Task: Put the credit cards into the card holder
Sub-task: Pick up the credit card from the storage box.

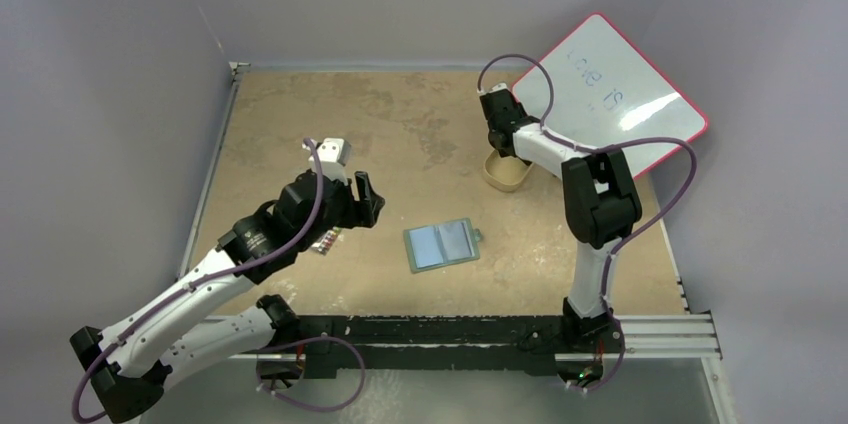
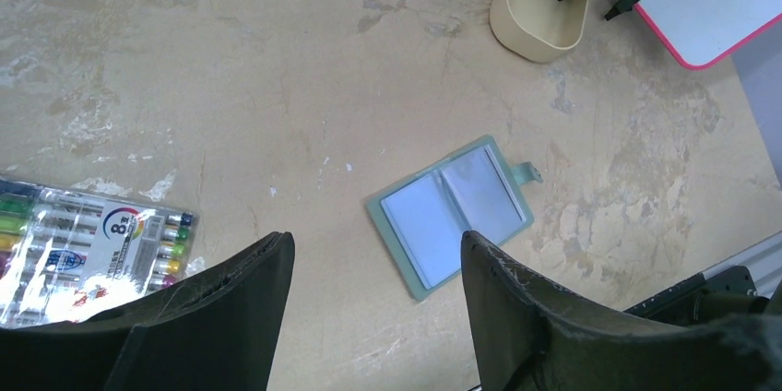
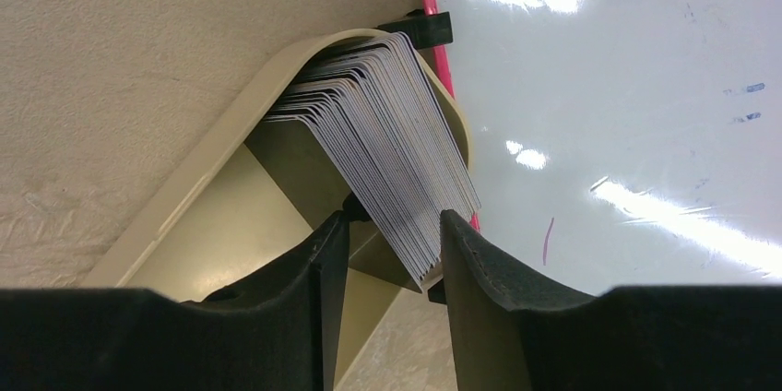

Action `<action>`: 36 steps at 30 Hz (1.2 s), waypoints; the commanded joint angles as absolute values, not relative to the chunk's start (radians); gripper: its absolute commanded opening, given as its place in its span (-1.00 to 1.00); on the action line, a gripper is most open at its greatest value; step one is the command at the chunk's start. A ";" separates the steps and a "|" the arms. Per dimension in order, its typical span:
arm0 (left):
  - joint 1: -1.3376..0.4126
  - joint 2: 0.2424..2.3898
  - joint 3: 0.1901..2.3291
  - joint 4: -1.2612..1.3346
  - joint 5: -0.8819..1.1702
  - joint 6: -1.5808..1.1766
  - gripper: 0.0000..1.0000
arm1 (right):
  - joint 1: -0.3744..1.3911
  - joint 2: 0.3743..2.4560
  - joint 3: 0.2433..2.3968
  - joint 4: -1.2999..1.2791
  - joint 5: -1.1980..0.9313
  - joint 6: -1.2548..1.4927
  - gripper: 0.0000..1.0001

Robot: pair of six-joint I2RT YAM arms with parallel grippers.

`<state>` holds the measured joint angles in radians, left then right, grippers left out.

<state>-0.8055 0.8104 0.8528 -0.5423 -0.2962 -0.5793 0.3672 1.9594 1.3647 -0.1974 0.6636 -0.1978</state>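
The card holder (image 1: 441, 245) lies open and flat on the table, dull green with pale clear pockets and its snap tab to the right; the left wrist view shows the card holder (image 2: 450, 216) too. My left gripper (image 1: 366, 200) hovers to its left, open and with nothing in it (image 2: 378, 243). A thick stack of pale credit cards (image 3: 378, 124) stands on edge in the tan tray (image 3: 212, 160). My right gripper (image 3: 395, 220) reaches into that tray (image 1: 503, 176), open. Its fingers straddle the stack's lower corner, the right one against the cards and the left one a sliver off.
A pink-framed whiteboard (image 1: 620, 94) lies at the back right, right beside the tray. A clear pack of coloured markers (image 2: 83, 243) lies on the table under my left arm (image 1: 325, 241). A metal rail runs along the near edge.
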 commanded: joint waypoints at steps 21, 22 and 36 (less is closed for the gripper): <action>-0.802 0.812 0.889 -0.531 -0.351 -0.551 0.33 | 0.357 1.894 1.451 -0.285 0.630 -0.151 -0.65; -0.802 0.814 0.889 -0.531 -0.350 -0.552 0.33 | 0.359 1.888 1.453 -0.290 0.618 -0.145 -0.72; -0.802 0.854 0.875 -0.528 -0.366 -0.613 0.32 | 0.365 1.766 1.492 -0.472 0.301 0.011 -1.00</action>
<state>-0.8055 0.8410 0.8528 -0.5484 -0.3374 -0.5831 0.3653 1.8515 1.4551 -0.4118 0.4091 -0.0647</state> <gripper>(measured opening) 0.664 0.005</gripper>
